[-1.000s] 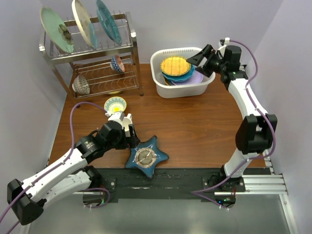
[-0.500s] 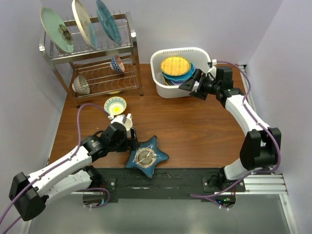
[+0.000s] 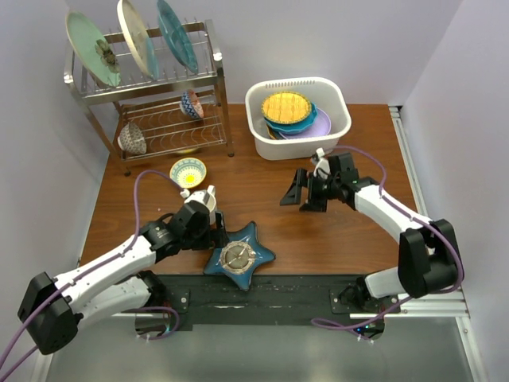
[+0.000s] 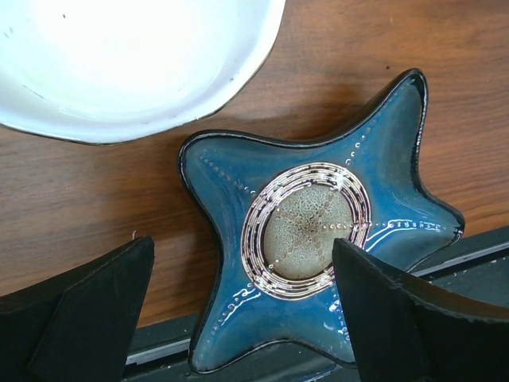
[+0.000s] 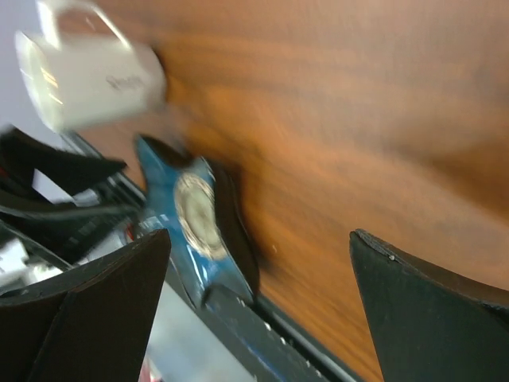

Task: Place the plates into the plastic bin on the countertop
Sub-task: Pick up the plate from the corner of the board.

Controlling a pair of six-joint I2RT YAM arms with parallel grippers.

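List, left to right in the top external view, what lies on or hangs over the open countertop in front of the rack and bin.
yellow-centred patterned bowl → teal star-shaped plate → right gripper, jaws open and empty

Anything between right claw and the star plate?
No, only bare countertop between the right claw and star plate; top view shows it.

Pale lilac walls (image 3: 334, 40), steel rack (image 3: 159, 83)
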